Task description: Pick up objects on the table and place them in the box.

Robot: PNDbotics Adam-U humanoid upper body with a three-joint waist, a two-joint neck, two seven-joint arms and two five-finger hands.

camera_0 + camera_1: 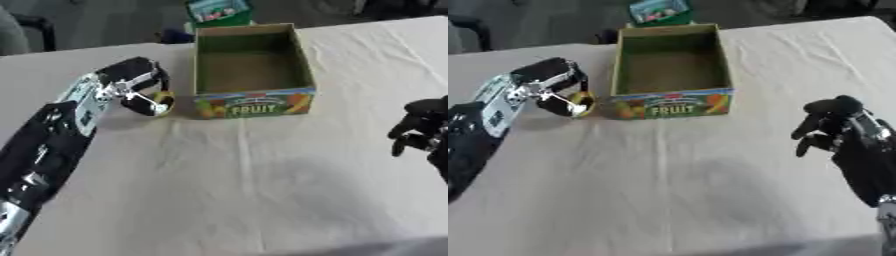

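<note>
Left robot hand [140, 85] is over the tabletop [262, 180] just left of the box [252, 70], fingers curled around a small yellow object [584, 100]; only a sliver of yellow shows between the fingers, so its shape cannot be made out. The hand sits close to the box's left front corner, apparently beside it rather than above the opening.

Box: open-topped cardboard, green inside, front panel printed "FRUIT" with fruit pictures. Interior looks bare, brown floor visible.

Right robot hand [829, 127] is at the right side, well apart from the box, fingers bent and holding nothing.

Tabletop is covered with a creased white cloth. A green package [217, 11] lies behind the box at the far edge.
</note>
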